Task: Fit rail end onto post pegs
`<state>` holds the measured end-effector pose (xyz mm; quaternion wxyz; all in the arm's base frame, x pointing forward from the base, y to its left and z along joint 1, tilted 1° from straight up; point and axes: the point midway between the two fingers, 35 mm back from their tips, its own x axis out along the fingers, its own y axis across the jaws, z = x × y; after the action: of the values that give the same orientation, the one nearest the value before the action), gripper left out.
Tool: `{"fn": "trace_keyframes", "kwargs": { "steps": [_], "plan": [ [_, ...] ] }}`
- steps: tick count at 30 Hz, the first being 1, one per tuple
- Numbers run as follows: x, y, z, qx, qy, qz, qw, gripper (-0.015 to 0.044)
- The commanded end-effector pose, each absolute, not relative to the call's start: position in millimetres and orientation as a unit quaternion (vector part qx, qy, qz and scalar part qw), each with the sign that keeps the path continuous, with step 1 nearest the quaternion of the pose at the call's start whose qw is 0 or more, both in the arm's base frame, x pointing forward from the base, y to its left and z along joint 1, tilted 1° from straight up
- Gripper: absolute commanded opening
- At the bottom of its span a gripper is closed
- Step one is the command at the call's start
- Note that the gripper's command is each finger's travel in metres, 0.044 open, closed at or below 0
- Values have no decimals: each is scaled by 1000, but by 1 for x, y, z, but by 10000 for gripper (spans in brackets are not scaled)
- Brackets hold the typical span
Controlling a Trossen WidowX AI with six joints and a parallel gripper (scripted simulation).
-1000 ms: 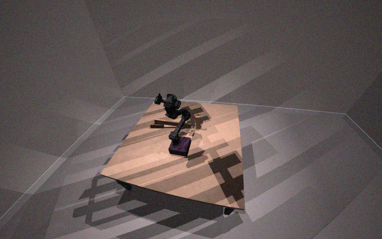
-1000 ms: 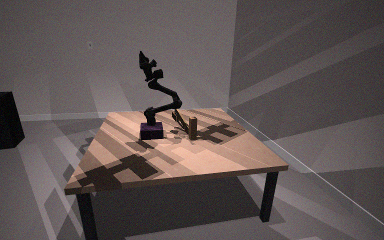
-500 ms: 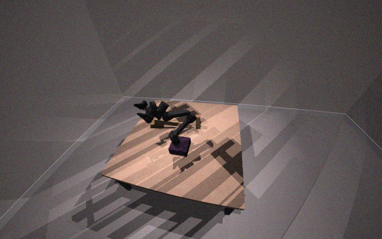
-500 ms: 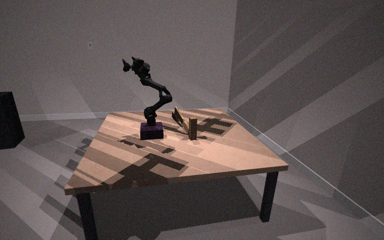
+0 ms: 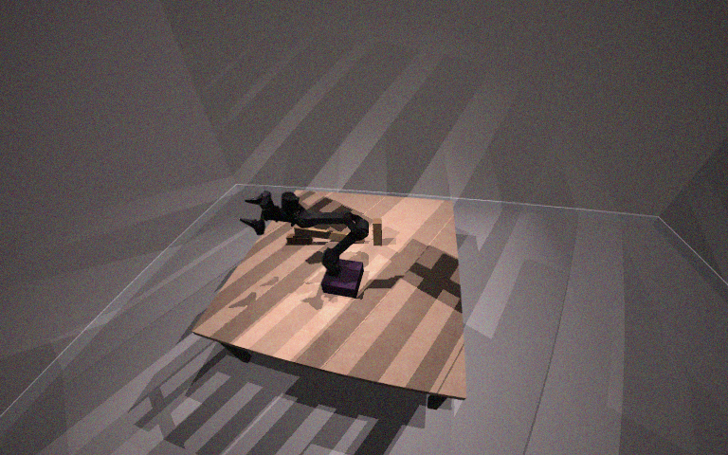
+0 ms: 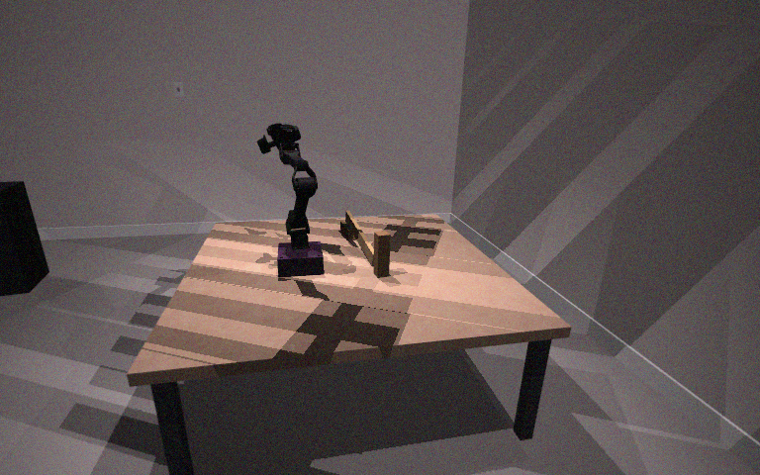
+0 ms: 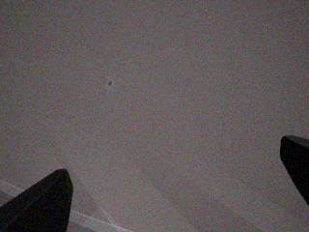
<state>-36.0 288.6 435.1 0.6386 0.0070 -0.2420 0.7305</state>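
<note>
The wooden rail slopes down from the low footboard block toward the short upright post. Its far end is at the block and its near end is low by the foot of the post. My arm hides part of the rail in the top view, and the post hides the near end in the exterior view. Pegs and holes are too small or hidden to tell. My gripper is open and empty, high above the table and away from the rail, pointing toward a wall.
The arm's purple base stands on the wooden table, beside the rail and post. Striped shadows cross the table. A dark box stands off the table at the left in the exterior view. The wrist view shows wall.
</note>
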Motion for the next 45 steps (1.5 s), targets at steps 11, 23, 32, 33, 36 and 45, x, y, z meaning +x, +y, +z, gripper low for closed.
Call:
{"fn": "trace_keyframes", "kwargs": {
  "steps": [11, 23, 32, 33, 36, 45],
  "plan": [
    [141, 328, 327, -322, -134, 556, 755, 440],
    [289, 238, 209, -537, 96, 442, 712, 440],
    [337, 110, 128, -590, 302, 422, 619, 440],
    [338, 94, 119, -589, 324, 424, 607, 440],
    [335, 48, 97, -576, 388, 436, 572, 440],
    [300, -42, 57, -509, 499, 487, 505, 440]
  ]
}}
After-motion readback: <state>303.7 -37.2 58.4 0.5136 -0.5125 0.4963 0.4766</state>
